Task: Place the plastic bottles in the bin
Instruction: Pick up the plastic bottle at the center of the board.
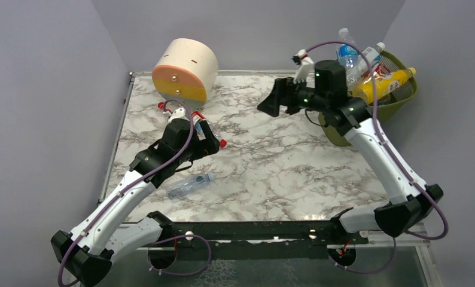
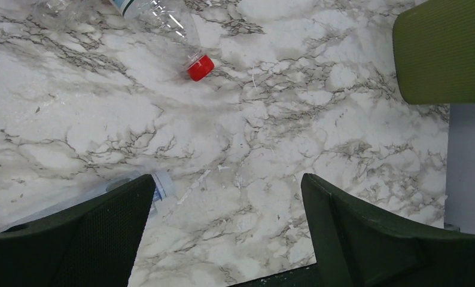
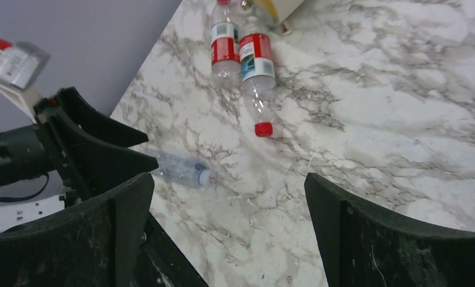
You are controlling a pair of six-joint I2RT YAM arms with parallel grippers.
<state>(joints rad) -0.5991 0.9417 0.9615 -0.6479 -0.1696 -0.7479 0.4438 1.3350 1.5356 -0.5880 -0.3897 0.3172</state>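
Observation:
The olive-green bin (image 1: 402, 103) stands tilted at the back right, holding several bottles, among them an orange one (image 1: 383, 84); its side shows in the left wrist view (image 2: 444, 51). Two red-labelled bottles (image 3: 225, 45) (image 3: 257, 60) lie side by side near the drawer box. A clear bottle (image 1: 190, 185) with a white cap lies at the front left; it also shows in the right wrist view (image 3: 181, 168). My left gripper (image 1: 210, 139) is open and empty over the table by the clear bottle, one red cap (image 2: 200, 67) ahead of it. My right gripper (image 1: 275, 97) is open and empty, raised beside the bin.
A cream, orange and yellow round drawer box (image 1: 184, 69) stands at the back left. Grey walls enclose the marble table (image 1: 283, 167) on three sides. The black mounting rail (image 1: 253, 230) runs along the near edge.

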